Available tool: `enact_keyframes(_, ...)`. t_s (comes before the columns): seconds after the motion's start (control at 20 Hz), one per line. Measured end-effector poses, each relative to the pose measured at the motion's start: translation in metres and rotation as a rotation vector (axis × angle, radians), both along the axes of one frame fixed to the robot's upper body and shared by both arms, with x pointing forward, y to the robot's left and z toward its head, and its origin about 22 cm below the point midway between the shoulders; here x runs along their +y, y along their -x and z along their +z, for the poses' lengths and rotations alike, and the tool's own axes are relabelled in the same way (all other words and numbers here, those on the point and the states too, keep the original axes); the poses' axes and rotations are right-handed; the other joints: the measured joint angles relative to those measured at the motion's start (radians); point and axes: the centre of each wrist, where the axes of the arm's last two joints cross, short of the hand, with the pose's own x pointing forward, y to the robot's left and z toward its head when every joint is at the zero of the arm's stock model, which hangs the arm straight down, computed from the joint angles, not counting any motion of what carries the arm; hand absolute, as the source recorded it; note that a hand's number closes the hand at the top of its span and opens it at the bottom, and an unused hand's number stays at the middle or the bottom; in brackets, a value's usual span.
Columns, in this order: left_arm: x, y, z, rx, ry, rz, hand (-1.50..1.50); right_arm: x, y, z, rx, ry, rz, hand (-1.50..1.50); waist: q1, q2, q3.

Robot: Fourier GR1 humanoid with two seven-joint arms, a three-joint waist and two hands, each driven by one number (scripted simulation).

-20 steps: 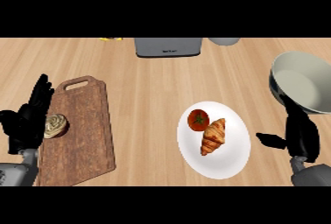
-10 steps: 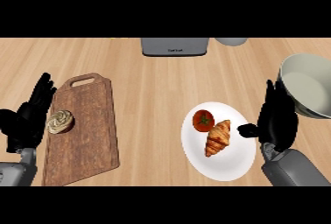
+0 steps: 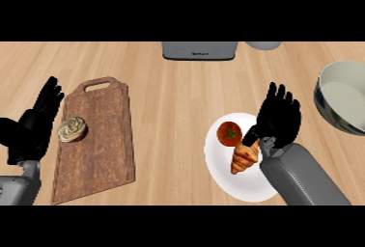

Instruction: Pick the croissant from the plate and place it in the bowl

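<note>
A golden croissant point(image 3: 244, 158) lies on a white plate point(image 3: 227, 181) beside a red tomato point(image 3: 230, 133). My right hand point(image 3: 279, 118) hovers over the plate's right side, fingers straight and spread, its thumb reaching down toward the croissant's upper end. It holds nothing. The grey bowl point(image 3: 345, 102) stands at the right edge, to the right of that hand. At the left edge my left hand point(image 3: 34, 126) rests open, fingers up.
A wooden cutting board point(image 3: 98, 154) with a handle lies at the left, carrying a small round pastry point(image 3: 73, 129). A dark grey appliance point(image 3: 199, 49) and a grey round object point(image 3: 264, 45) stand at the far edge.
My right hand has moved left from beside the bowl to above the plate, next to the croissant. The view has shifted, so the bowl now lies further right.
</note>
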Motion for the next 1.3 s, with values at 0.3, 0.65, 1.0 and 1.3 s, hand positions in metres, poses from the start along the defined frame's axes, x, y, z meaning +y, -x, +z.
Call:
enact_keyframes(0.3,-0.001,-0.001,0.000,-0.009,0.007,-0.002,0.00,0.009,-0.019,-0.002,0.167,-0.081,-0.022,-1.50,0.001,0.004,0.003)
enact_keyframes(0.65,-0.002,0.000,0.001,-0.008,0.011,0.000,0.00,0.012,-0.028,-0.025,0.369,-0.157,-0.059,-1.50,-0.003,0.004,0.004)
enact_keyframes(1.0,0.001,0.004,-0.001,-0.004,0.009,0.000,0.00,0.008,-0.035,-0.038,0.475,-0.118,-0.074,-1.50,-0.005,0.003,0.005)
enact_keyframes(1.3,0.003,0.001,0.003,-0.007,0.010,-0.002,0.00,0.013,-0.033,-0.042,0.478,0.007,-0.038,-1.50,-0.010,0.003,0.005)
